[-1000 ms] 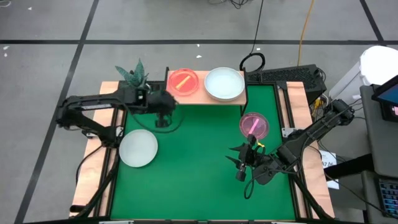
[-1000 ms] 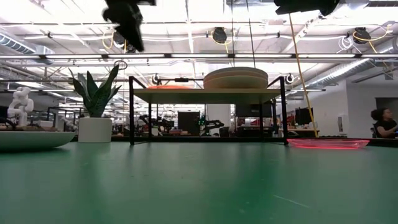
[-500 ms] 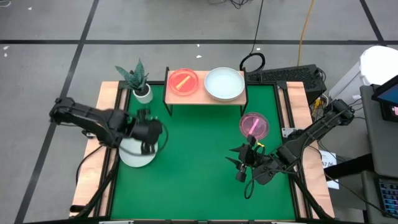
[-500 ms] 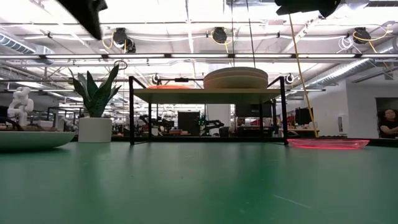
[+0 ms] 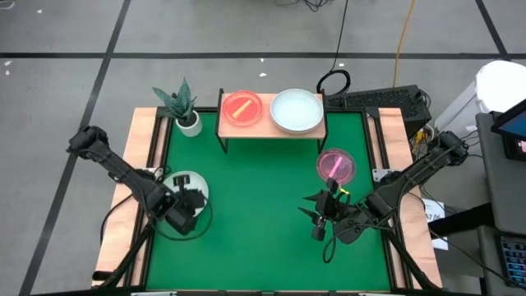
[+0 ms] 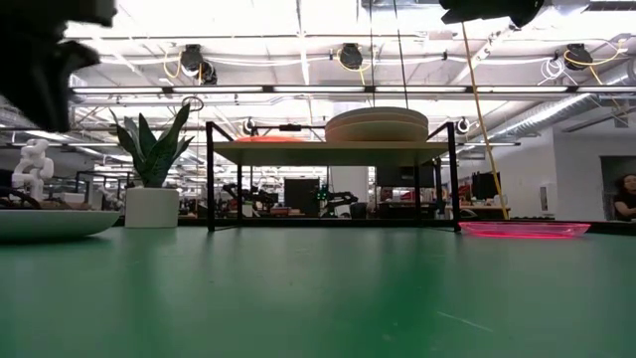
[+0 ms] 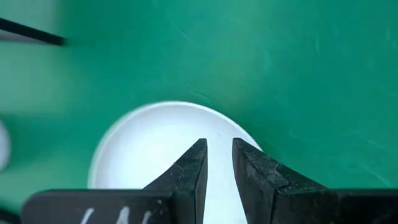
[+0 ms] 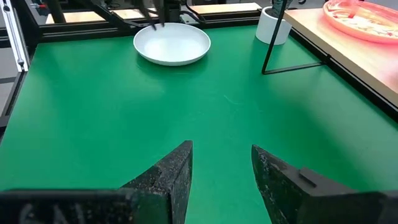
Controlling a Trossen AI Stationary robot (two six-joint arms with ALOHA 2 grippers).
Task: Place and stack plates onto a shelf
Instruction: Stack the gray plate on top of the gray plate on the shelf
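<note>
A white plate (image 5: pixel 170 191) lies flat on the green mat near its left edge; it also shows in the left wrist view (image 7: pixel 143 155) and the right wrist view (image 8: pixel 172 43). My left gripper (image 5: pixel 187 202) hovers above it, its fingers (image 7: pixel 217 146) a narrow gap apart and touching nothing. The shelf (image 5: pixel 267 125) at the far edge carries a translucent red plate with a stripe (image 5: pixel 242 107) and a pale stack of plates (image 5: pixel 297 110). A translucent pink plate (image 5: pixel 336 164) lies on the mat to the right. My right gripper (image 5: pixel 316 215) waits open near it (image 8: pixel 221 149).
A potted plant (image 5: pixel 182 105) stands left of the shelf. Wooden strips (image 5: pixel 123 197) edge the mat. In the low view the shelf (image 6: pixel 333 152) stands on thin black legs, with the stack of plates (image 6: pixel 377 124) on top. Bare mat lies in the middle (image 5: pixel 259 205).
My left gripper has swung from the shelf's left end toward the near-left of the table, and now hangs over the white plate. The plates and my right arm have kept still.
</note>
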